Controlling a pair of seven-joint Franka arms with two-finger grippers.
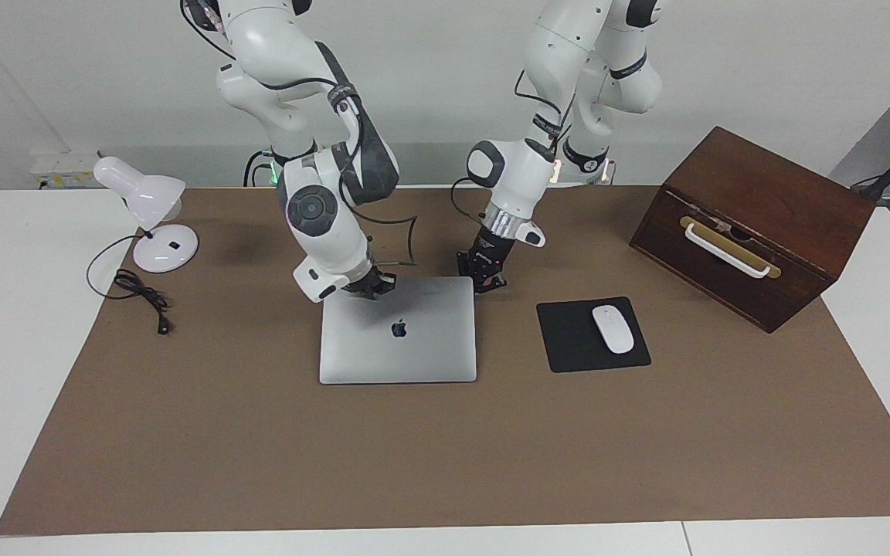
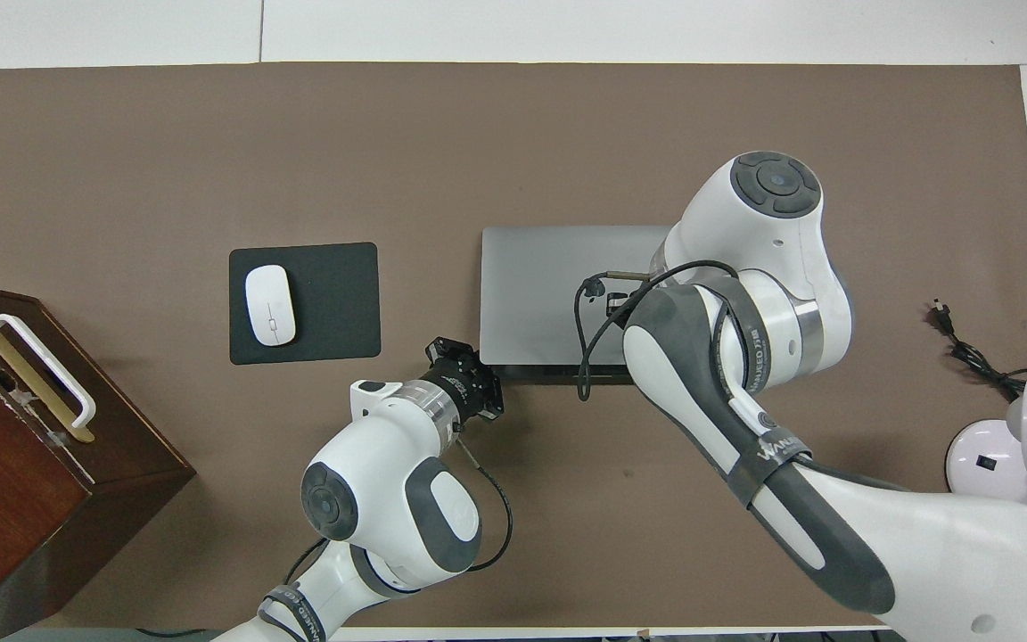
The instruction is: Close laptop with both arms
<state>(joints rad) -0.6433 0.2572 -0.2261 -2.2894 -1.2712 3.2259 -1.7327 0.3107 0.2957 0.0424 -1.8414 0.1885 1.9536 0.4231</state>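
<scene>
The silver-grey laptop (image 1: 414, 355) lies on the brown mat with its lid still partly open, the dark apple logo facing up; it also shows in the overhead view (image 2: 540, 285). My right gripper (image 1: 371, 284) rests on the lid's corner nearest the robots, toward the right arm's end; in the overhead view the arm hides it. My left gripper (image 1: 484, 276) is low at the lid's other corner nearest the robots, just beside the edge, and it shows in the overhead view (image 2: 464, 379) too.
A black mouse pad (image 1: 568, 344) with a white mouse (image 1: 613, 329) lies beside the laptop toward the left arm's end. A dark wooden box (image 1: 754, 224) with a white handle stands farther that way. A white desk lamp (image 1: 153, 216) and its cable (image 1: 140, 293) are at the right arm's end.
</scene>
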